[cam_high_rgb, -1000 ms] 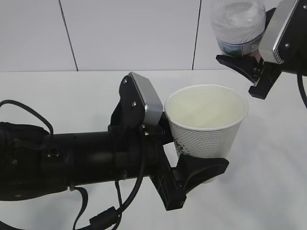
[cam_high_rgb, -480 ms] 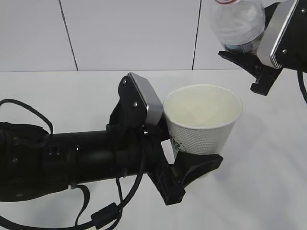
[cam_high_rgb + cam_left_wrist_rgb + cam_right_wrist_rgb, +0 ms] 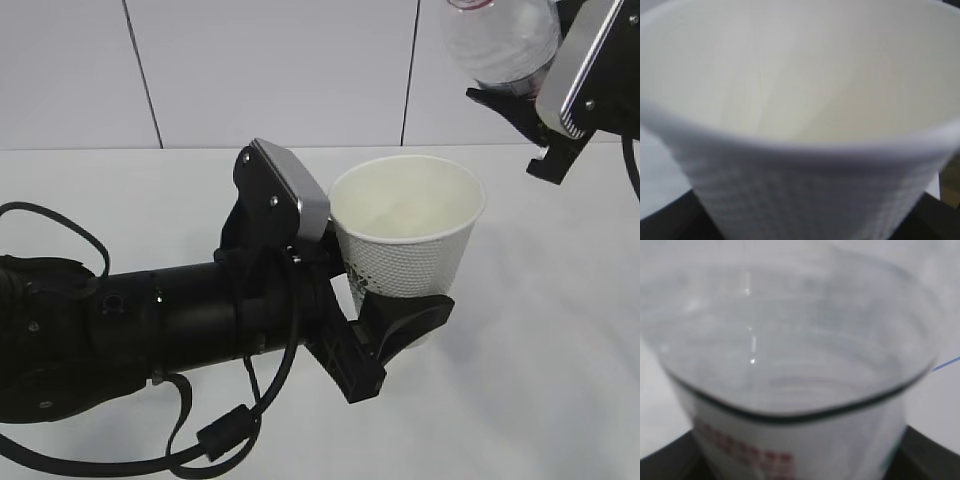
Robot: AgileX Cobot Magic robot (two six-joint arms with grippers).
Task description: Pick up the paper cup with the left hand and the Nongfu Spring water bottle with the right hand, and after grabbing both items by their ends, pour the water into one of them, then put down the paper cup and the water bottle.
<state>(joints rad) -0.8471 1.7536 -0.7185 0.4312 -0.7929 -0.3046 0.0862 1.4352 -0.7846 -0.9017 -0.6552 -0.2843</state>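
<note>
The white dimpled paper cup (image 3: 405, 240) is upright above the table, mouth up, and my left gripper (image 3: 398, 322) is shut on its lower part, one black finger (image 3: 412, 318) wrapping the base. In the left wrist view the paper cup (image 3: 800, 100) fills the frame, its inside plain white. At the top right the Nongfu Spring water bottle (image 3: 500, 40) is held high in my right gripper (image 3: 520, 95), up and to the right of the cup, its top cut off by the frame. The right wrist view shows the bottle (image 3: 790, 340), clear above a red-and-white label. I cannot make out the water.
The white table (image 3: 560, 330) spreads under both arms. A white panelled wall (image 3: 280, 70) stands behind it. The thick black left arm with its cables (image 3: 150, 330) takes up the lower left of the exterior view.
My left arm has carried the cup a little left. The right gripper has lifted the bottle slightly higher and to the right.
</note>
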